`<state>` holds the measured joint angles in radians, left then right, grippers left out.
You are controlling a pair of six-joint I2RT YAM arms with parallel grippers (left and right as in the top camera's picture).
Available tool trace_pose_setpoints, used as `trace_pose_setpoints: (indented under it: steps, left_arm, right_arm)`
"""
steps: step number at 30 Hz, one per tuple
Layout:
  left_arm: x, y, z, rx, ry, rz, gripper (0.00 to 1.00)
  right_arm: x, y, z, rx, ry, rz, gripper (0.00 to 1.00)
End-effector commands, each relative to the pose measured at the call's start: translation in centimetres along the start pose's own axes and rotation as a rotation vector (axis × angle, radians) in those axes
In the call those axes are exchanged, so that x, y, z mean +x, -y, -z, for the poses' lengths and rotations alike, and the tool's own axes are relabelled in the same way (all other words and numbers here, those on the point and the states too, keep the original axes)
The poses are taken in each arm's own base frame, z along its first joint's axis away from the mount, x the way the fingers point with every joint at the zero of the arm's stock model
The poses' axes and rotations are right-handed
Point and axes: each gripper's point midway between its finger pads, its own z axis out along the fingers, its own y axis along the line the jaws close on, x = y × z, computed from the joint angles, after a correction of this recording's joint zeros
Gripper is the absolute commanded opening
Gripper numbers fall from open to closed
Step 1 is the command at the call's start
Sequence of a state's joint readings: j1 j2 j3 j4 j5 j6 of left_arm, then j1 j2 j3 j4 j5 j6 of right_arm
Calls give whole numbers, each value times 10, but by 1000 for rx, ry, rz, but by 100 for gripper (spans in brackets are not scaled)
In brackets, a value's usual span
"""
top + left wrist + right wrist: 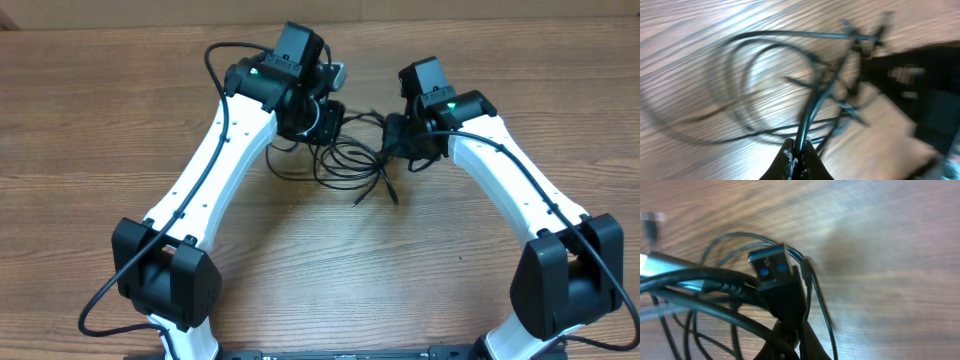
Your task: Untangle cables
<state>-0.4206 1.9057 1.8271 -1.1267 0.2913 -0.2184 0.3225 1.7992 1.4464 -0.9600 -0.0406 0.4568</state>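
Observation:
A tangle of thin black cables (350, 160) hangs above the wooden table between my two arms. My left gripper (796, 148) is shut on one black cable (812, 107) that runs up from its tips into the loops. My right gripper (792, 330) is shut on a cable just behind its black USB plug (774, 270) with a blue insert. In the overhead view the left gripper (322, 122) sits at the tangle's left and the right gripper (398, 135) at its right. Loose ends (375, 193) trail toward the near side.
The wooden table (320, 260) stretches all round the tangle. Thicker black cables run along my white arms (215, 150). The right arm's dark body (920, 95) shows in the left wrist view.

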Motion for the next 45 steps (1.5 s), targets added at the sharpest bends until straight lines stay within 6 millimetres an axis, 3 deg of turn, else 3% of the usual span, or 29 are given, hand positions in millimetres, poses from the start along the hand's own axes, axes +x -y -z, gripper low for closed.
trace_pose_setpoints:
  steps: [1,6,12,13,18,21,22,26,29,32,34,36,39,40,45]
  left_arm:
    - [-9,-73,25,-311,70,150,4]
    - [-3,-114,39,-417,79,300,4]
    - [-4,-123,42,-391,80,344,4]
    - [-4,-120,41,-371,77,343,4]
    - [-7,-100,34,-281,65,301,4]
    - [-6,-95,32,-262,61,296,4]
    - [-6,-95,32,-262,59,285,4]
    - [-7,-95,32,-262,60,285,4]
    - [-7,-93,32,-252,60,285,4]
    - [-7,-86,30,-213,53,284,4]
    - [-7,-84,29,-196,52,280,4]
    - [-8,-81,29,-184,49,275,5]
    - [-8,-72,27,-132,44,262,37]
    - [-10,-66,26,-97,43,239,43]
    - [-20,-27,21,55,65,84,64]
  right_arm:
    - [-21,73,8,236,87,-212,4]
    - [-22,100,11,246,55,-279,4]
    - [-18,92,9,153,-5,-201,4]
    - [-17,85,8,118,-19,-182,4]
    - [1,10,14,-290,-121,116,4]
    - [17,-19,26,-465,-164,234,4]
    - [30,-37,37,-594,-190,336,4]
    - [61,-57,54,-746,-243,507,4]
    - [67,-51,44,-649,-257,549,10]
    - [46,-10,16,-312,-230,414,11]
    - [36,9,11,-182,-205,340,11]
    - [28,18,13,-134,-187,297,17]
    - [13,23,24,-125,-140,219,37]
    - [7,25,30,-125,-117,196,50]
    - [-29,43,69,-138,11,30,72]
